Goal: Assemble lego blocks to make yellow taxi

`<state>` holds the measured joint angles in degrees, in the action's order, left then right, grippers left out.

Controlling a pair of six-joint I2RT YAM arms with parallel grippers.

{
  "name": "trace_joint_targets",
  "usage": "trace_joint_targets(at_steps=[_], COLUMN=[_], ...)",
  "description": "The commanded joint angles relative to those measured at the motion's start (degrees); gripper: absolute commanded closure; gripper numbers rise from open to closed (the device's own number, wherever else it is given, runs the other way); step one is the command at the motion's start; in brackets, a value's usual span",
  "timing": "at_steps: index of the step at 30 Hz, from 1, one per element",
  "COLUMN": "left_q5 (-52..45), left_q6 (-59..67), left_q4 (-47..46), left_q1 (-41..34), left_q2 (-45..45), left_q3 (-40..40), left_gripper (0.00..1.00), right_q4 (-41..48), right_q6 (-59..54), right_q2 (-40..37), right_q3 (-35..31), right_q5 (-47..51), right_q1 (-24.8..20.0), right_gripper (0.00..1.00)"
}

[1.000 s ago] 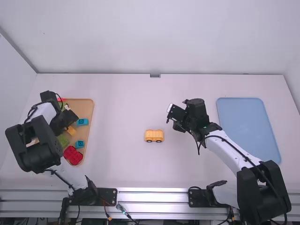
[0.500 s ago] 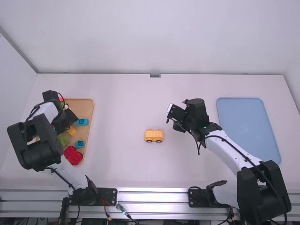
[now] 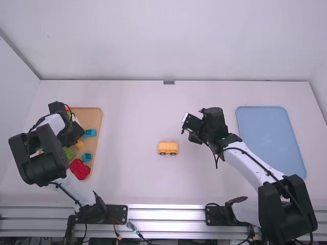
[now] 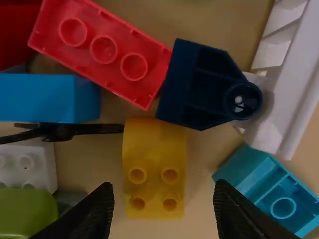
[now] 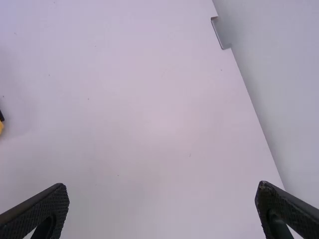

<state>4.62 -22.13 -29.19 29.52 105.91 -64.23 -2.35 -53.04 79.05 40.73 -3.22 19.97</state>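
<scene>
Over the orange-brown tray at the left hangs my left gripper (image 3: 74, 133). In the left wrist view my left gripper (image 4: 163, 201) is open, its fingers on either side of a yellow curved block with several studs (image 4: 154, 167), touching neither side. My right gripper (image 3: 187, 126) is above the table right of the middle; in the right wrist view the same right gripper (image 5: 162, 199) stands open with nothing between its fingers. A yellow-orange block base on wheels (image 3: 168, 148) rests mid-table.
The tray (image 3: 97, 115) also holds a red block (image 3: 79, 169), teal blocks (image 3: 87, 156) and a green one. Close around the yellow block lie a red brick (image 4: 104, 52), a dark blue piece (image 4: 199, 84) and a teal brick (image 4: 269, 186). A blue tray (image 3: 271, 138) lies at the right.
The left gripper has barely moved over the tray. The right arm and the wheeled base have stayed put.
</scene>
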Motion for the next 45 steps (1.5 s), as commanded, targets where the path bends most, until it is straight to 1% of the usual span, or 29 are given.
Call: trace_joint_targets(at_steps=[1,5,15,19,22,23,24,29,30,32,35,40,45], left_q5=[0.8,1.0,1.0,1.0,1.0,1.0,1.0,1.0,1.0,1.0,0.9,0.7,0.4], left_q6=[-0.6,-0.7,-0.7,-0.5,-0.5,-0.5,-0.5,-0.3,-0.3,-0.4,-0.4,-0.6,-0.5], left_q4=[-0.3,0.0,4.3,5.4,6.4,7.0,7.4,8.2,8.5,8.7,8.4,7.1,4.8], left_q1=[0.1,-0.1,-0.2,-0.2,-0.2,-0.3,-0.3,-0.2,-0.3,-0.3,-0.3,-0.3,-1.1], left_q2=[0.2,0.2,0.2,0.2,0.2,0.2,0.2,0.2,0.2,0.1,-0.4,-3.2,-9.0], left_q3=[0.5,1.2,4.9,5.6,6.1,6.4,6.6,6.7,6.6,5.9,5.1,4.9,5.1], left_gripper=[0.46,0.47,0.47,0.49,0.55,0.60,0.62,0.69,0.72,0.88,0.98,0.98,0.98], right_q4=[0.2,0.2,0.2,0.3,0.7,1.1,1.2,1.3,1.3,1.3,1.3,1.3,1.1], right_q6=[0.1,0.2,0.2,0.3,0.1,0.0,0.0,0.0,0.0,0.0,0.0,0.0,0.0], right_q2=[-0.8,-0.8,-0.8,-0.8,-0.8,-0.8,-0.8,-0.8,-0.8,-0.8,-0.8,-0.8,-0.8], right_q3=[-0.3,-0.3,-0.3,-0.3,-0.3,-0.3,-0.3,-0.3,-0.3,-0.3,-0.3,-0.3,-0.3], right_q5=[0.1,0.1,0.1,0.1,0.1,0.1,0.1,0.1,0.1,0.1,0.3,0.3,0.3], right_q1=[-0.1,-0.1,-0.1,-0.1,-0.1,-0.1,-0.1,-0.1,-0.1,-0.1,-0.1,-0.1,-0.1], right_gripper=[0.01,0.01,0.01,0.01,0.01,0.01,0.01,0.01,0.01,0.01,0.01,0.01,0.01])
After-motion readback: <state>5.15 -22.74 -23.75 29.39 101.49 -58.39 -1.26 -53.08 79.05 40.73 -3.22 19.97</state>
